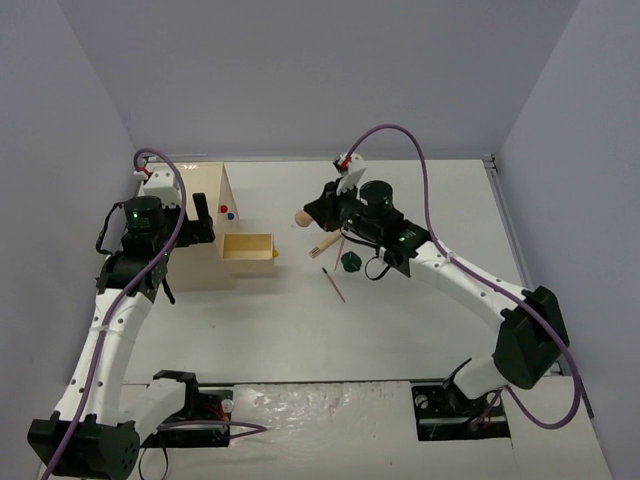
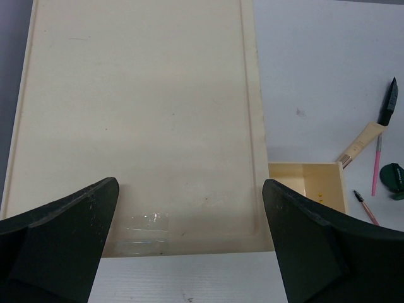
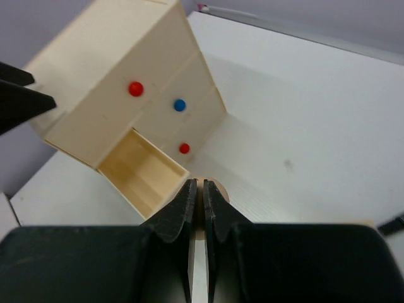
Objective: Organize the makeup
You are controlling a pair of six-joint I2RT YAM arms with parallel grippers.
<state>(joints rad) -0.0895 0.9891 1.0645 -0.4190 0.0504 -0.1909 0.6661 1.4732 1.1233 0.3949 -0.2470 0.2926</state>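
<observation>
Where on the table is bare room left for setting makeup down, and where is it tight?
Bare: the wide strip between the open drawer and the arm bases, and the far right corner behind the right arm. Crowded: right of the drawer, where brush, pencil and green compact cluster.

Wooden box (image 1: 205, 272): stands on the left part of the table (image 1: 420, 330), with a red knob (image 1: 222, 209) and a blue knob (image 1: 229, 214) on it.
Drawer (image 1: 247, 246): pulled out to the right.
Left arm (image 1: 125, 300): wrist over the wooden box.
Right gripper (image 1: 308, 217): beyond the drawer's outer end, with a beige sponge (image 1: 299, 217) at its tip.
Brush (image 1: 325, 247): lies on the table, partly under the right wrist.
Green compact (image 1: 351, 262): just beside the brush.
Pencil (image 1: 335, 284): lies diagonally, near the compact.
</observation>
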